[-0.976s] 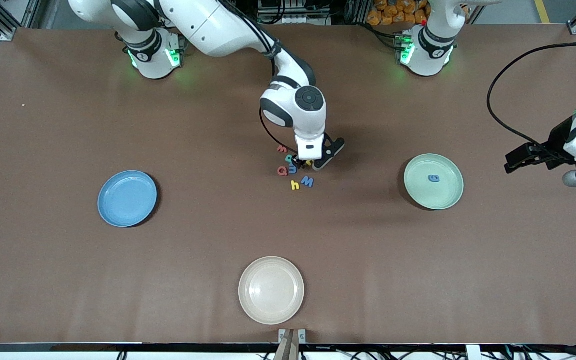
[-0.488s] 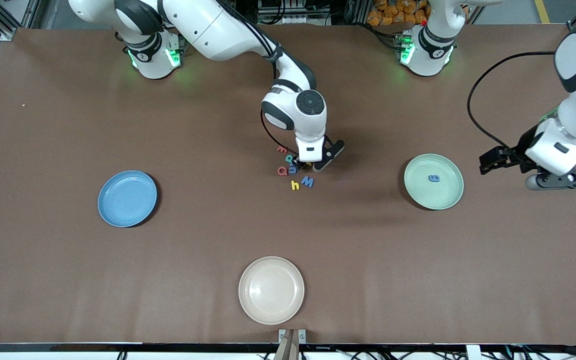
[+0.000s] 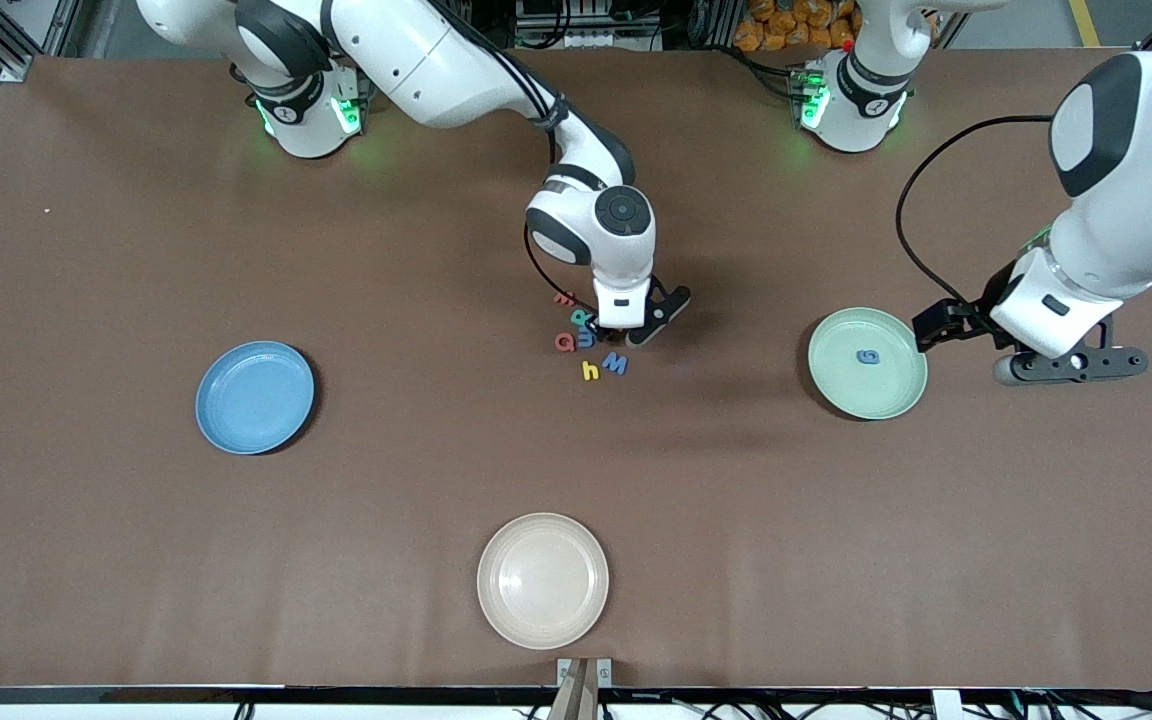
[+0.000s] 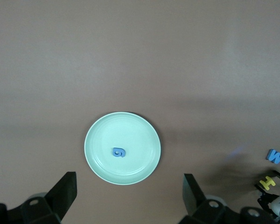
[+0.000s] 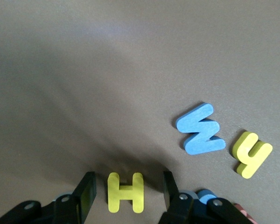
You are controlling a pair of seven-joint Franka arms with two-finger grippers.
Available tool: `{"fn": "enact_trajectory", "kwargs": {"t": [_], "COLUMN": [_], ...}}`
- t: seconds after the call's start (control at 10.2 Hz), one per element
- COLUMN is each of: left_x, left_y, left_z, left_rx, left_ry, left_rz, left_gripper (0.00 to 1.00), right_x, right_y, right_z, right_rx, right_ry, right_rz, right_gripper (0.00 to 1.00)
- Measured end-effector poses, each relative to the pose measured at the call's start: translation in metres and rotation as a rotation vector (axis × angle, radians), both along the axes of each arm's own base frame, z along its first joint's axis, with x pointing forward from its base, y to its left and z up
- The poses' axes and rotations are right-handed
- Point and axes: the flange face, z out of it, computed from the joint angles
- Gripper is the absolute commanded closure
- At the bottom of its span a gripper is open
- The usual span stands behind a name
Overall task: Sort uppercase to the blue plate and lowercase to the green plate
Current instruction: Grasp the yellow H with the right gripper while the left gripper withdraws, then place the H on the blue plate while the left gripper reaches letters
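Yellow H (image 5: pixel 125 192) sits between the right claw's (image 5: pixel 125 196) parted fingers; left claw (image 4: pixel 129 198) gapes over the green plate.

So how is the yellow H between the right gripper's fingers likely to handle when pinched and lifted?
The yellow H looks like thick flat foam, so it is probably very light and may squash a little. It lies flat on the table, so rolling seems unlikely. The right gripper straddles it with fingers apart; a loose pinch might let it twist.

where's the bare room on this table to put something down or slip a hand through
Bare table lies between the blue plate and the letter pile, and between the pile and the green plate. It is crowded at the pile, where the right gripper straddles the yellow H.
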Motion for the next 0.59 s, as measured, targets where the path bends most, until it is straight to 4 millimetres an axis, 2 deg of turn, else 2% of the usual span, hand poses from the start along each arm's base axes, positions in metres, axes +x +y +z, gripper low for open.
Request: {"fn": "enact_trajectory", "kwargs": {"t": [0.1,0.2,0.29,0.39,0.59], "left_x": [-0.001,-0.001,0.0,0.002,0.004], "left_y": [-0.005,-0.008,-0.009,-0.009,-0.009], "left_z": [-0.002,-0.005,-0.009,-0.012,-0.018], "left_rx": [0.0,0.0,0.0,0.0,0.0], "left_ry": [0.004,0.008,0.01,0.01,0.01], "left_rz": [-0.004,0.001,0.005,0.006,0.006], "left_gripper": [0.0,0.0,0.0,0.0,0.0], "right_x": [0.0,0.002,0.002,0.004,0.003], "right_y": [0.0,0.0,0.0,0.0,0.001], "right_z": [0.0,0.002,0.002,0.003,0.004], "right_rx": [0.001,0.002,0.002,0.001,0.001], "right_ry": [-0.001,-0.003,-0.003,-0.005,-0.005], "right_rz": [-0.001,-0.002,-0.002,-0.005,-0.002], "right_gripper": [0.51,0.62,0.84,1.0,1.0]}}
